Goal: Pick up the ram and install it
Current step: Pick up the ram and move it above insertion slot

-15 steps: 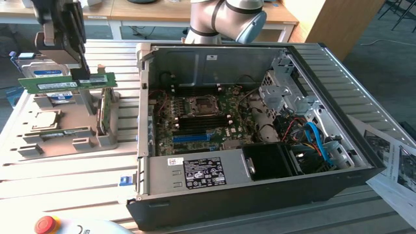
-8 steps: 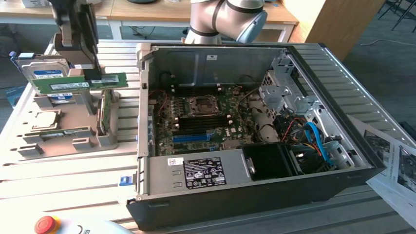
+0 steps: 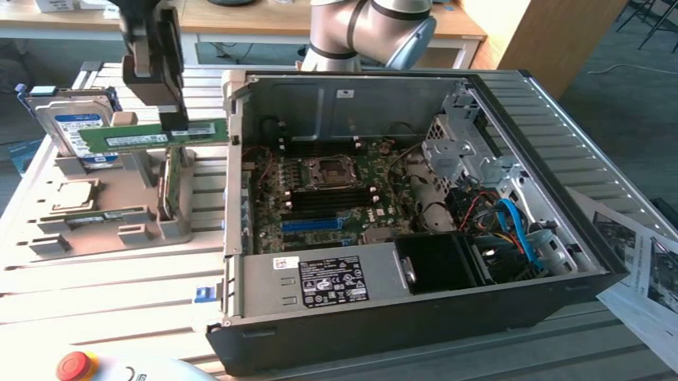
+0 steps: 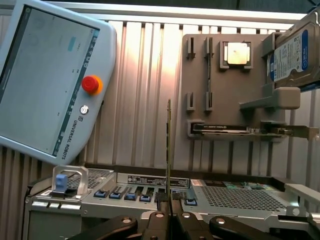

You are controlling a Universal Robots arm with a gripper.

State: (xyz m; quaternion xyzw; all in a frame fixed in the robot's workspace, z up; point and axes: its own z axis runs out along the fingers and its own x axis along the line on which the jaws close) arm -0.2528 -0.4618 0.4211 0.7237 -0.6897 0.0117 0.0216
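- Though lifted clear of the flat grey plastic holder plate (image 3: 132, 190), not yet carried across to the open black metal computer case (image 3: 424, 325).
- Pick-up step judged done; carrying over towards the green motherboard (image 3: 371, 171) now in hand.
- Clamped by its upper edge between the drawn-together jaws of the dark two-finger gripper (image 3: 176, 127): the ram (image 3: 127, 139) — a long, narrow green circuit-board stick with a whitish label strip.
- Hangs level and on edge above the holder plate, one end just beside the case wall on the exterior view's left.
- From the wrist view, reads as a thin sliver: the ram (image 4: 168, 145) edge-on, running straight out from the gripper (image 4: 170, 217).
- Calls, by judgement, for keeping the stick square in the grip, lining its free long edge up over a matching slot on the motherboard, then pressing evenly along the length — any skew likely to leave it jammed or half seated.
- Exact slot hard to make out among the board's parts.
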